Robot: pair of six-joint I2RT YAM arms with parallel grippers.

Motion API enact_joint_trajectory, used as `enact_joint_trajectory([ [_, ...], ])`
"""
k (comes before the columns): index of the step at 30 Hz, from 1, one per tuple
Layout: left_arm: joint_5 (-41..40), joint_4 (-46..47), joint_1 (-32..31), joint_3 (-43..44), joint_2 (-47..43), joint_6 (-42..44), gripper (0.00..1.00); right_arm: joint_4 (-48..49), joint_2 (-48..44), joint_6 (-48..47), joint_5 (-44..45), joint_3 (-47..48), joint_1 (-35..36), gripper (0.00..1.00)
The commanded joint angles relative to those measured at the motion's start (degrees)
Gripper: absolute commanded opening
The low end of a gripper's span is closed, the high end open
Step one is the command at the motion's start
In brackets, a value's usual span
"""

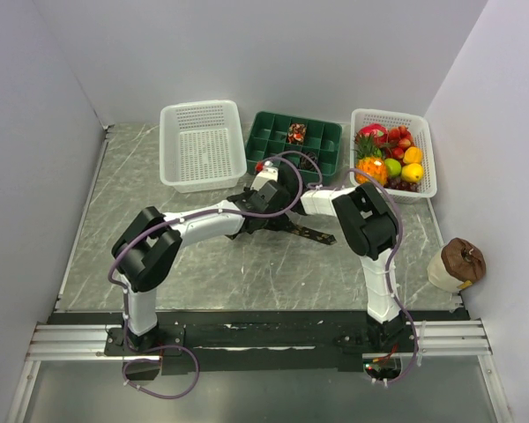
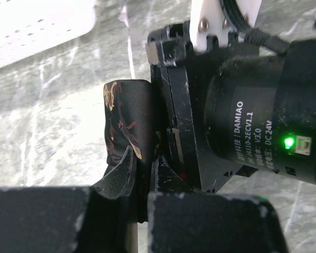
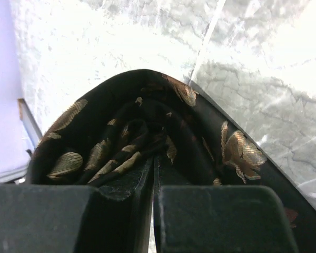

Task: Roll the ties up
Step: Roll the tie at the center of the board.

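bright, even overhead light in the top view, with soft shadows under the arms [image 1: 203, 225]. the right wrist view blows the table [image 3: 95, 47] out to white glare, the tie [image 3: 210, 137] dark against it.

The work surface is a table [image 1: 159, 264] with a grey, marble-patterned top crossed by pale veins, and parts of it show bright glare in the wrist views. Plain, pale, unmarked walls enclose it on three sides: left wall [image 1: 35, 132], back wall [image 1: 264, 53] and right wall [image 1: 502, 159]. An aluminium rail [image 1: 70, 339] runs along the table's near edge.
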Motion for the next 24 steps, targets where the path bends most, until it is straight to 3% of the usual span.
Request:
enact_joint_trajectory([
  [1, 5.73, 5.38, -0.62, 0.41, -1.14, -2.02, 0.02, 10.69, -1.51, 3.81, -3.37, -2.68, -0.18, 0.08],
  [17, 1.68, 3.08, 1.66, 3.31, 5.81, -4.04, 0.01, -1.42, -16.97, -6.12, 4.45, -9.28, -3.61, 0.08],
  [24, 3.70, 3.70, 1.92, 6.39, 7.83, -2.11, 0.01, -4.42, -17.77, -8.41, 6.92, -9.72, -6.24, 0.08],
])
